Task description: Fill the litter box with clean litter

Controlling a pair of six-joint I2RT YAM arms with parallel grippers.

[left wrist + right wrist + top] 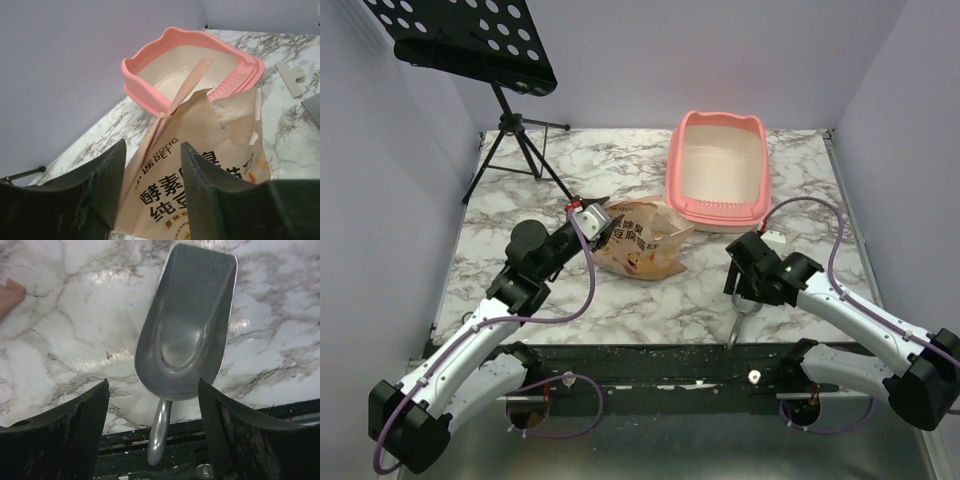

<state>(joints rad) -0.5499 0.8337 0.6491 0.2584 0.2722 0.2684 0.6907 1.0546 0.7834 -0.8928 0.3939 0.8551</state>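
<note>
Your left gripper (152,155) is part open with nothing clamped in it. Its dark fingers (107,185) stand on either side of the upper edge of the orange-tan printed bag (200,170). You cannot tell whether the tips touch the paper. The bag lies on its side on the marble table (650,300), left of centre. Its torn mouth is turned away from the gripper, toward the far right.

Just beyond that mouth is the litter box (720,165), at the far side of the table and right of centre. Its ear-like bumps are on the far rim, a ribbed lip is at the near end, and the pale inside is open to view. The bag's far-right end lies just beside the box's near-left corner; whether they touch is unclear.

Your right gripper (152,387) is wide open and holds nothing. It hangs above the grey metal scoop (187,325), which lies hollow side up at the near edge of the table, right of centre. The scoop's bowl points far and its handle reaches over the dark front edge.

A black perforated music stand (470,45) stands at the far left.
</note>
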